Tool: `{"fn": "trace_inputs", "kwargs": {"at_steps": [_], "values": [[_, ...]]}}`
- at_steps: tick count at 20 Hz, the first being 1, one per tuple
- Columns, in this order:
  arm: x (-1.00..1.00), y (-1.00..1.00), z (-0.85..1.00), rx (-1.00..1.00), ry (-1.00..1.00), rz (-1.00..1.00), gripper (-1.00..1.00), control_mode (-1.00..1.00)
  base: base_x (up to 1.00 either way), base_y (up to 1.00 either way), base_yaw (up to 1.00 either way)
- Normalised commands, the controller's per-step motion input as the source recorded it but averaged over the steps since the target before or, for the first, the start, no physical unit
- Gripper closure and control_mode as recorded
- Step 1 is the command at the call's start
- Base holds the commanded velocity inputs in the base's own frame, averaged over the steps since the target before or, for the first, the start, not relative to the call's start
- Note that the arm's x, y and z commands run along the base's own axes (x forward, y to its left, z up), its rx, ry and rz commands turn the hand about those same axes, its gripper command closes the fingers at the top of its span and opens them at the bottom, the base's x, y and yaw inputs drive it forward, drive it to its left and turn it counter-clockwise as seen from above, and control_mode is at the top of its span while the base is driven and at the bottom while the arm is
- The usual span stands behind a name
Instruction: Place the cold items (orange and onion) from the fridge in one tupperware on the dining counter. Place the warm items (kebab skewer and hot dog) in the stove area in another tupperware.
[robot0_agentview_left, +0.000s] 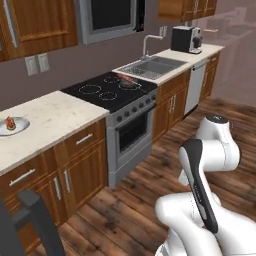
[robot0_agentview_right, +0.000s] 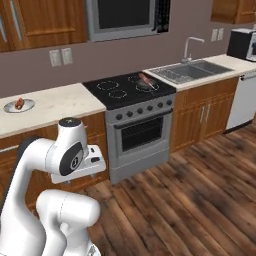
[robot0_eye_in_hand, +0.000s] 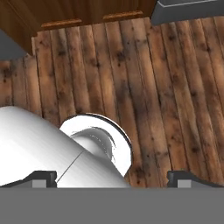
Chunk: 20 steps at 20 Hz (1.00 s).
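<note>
Gripper (robot0_eye_in_hand: 112, 179) fingertips (robot0_eye_in_hand: 43, 177) sit far apart at both lower corners of the hand view, jaws spread wide, nothing between them. Hand points down at the wood plank floor (robot0_eye_in_hand: 144, 83), well clear of any counter. At the far edge of that view, bases of the wooden cabinets and a dark grey corner, not clear what.

Arm is folded low over the base, out on the open floor in front of the stove (robot0_agentview_right: 131, 89), apart from it.

Warm items: a reddish-brown item, skewer or hot dog, cannot tell which, lies in a dark pan (robot0_agentview_left: 126, 80) on the front burner nearest the sink (robot0_agentview_right: 187, 71). Second reddish food item (robot0_agentview_right: 19, 103) sits on a small grey plate (robot0_agentview_left: 20, 125) on the pale countertop (robot0_agentview_left: 55, 120), well away from the stove on the opposite side from the sink. Too small to name.

Around: microwave (robot0_agentview_right: 125, 17) above the stove, oven door below, two wall outlets (robot0_agentview_right: 60, 56), faucet at sink, coffee machine (robot0_agentview_left: 186, 39) past the sink, white dishwasher (robot0_agentview_left: 194, 86) under that counter. A dark chair back (robot0_agentview_left: 37, 220) stands close by the near cabinets in the left base view.
</note>
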Motion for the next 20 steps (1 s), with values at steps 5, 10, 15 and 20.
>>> {"fn": "trace_inputs", "kwargs": {"at_steps": [5,10,15,20], "values": [[0.0,0.0,0.0,0.0,0.0,0.0,-1.0,1.0,0.37,0.0,0.34],[0.0,0.0,0.0,0.0,0.0,0.0,-1.0,1.0,0.62,0.0,0.32],[0.0,0.0,0.0,0.0,0.0,0.0,-1.0,1.0,0.86,0.0,0.33],[0.0,0.0,0.0,0.0,0.0,0.0,-1.0,1.0,0.86,0.0,0.36]]}}
